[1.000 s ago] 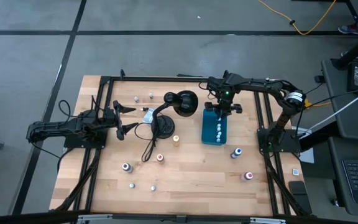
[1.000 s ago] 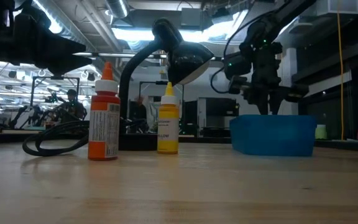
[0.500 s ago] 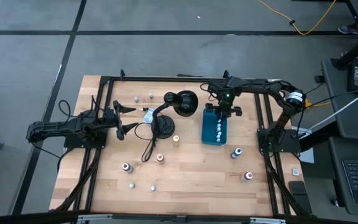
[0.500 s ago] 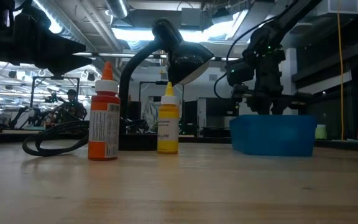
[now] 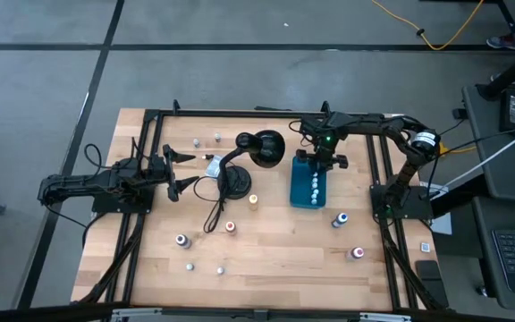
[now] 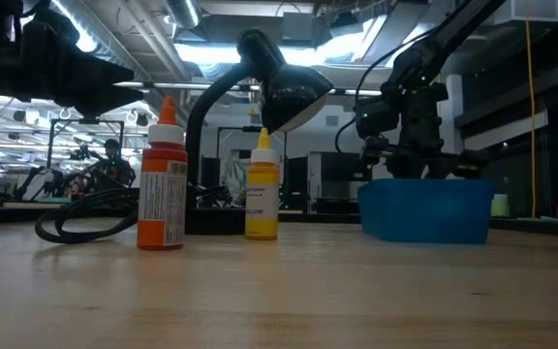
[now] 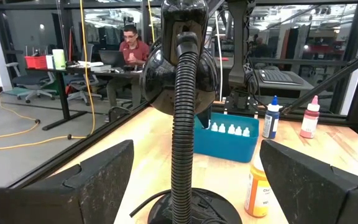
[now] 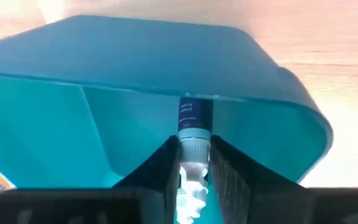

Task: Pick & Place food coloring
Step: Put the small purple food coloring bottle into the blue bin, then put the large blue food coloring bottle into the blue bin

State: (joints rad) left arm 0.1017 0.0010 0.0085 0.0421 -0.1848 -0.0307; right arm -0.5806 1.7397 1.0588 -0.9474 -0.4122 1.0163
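Right gripper (image 5: 316, 162): sitting lower over the far end of the teal box (image 5: 310, 184) than a second ago, its fingers (image 8: 166, 168) opening around a white-capped food coloring bottle (image 8: 192, 138) inside the box. This showing only in the right wrist view; the box wall is hiding the fingertips in the low view. Row of bottles (image 7: 230, 129) in the box: showing from overhead and the left wrist view. Left gripper (image 5: 180, 171): waiting wide open near the black desk lamp (image 5: 244, 161). Loose bottles (image 5: 231, 227): scattered on the table (image 5: 275, 259), labels unreadable from above.
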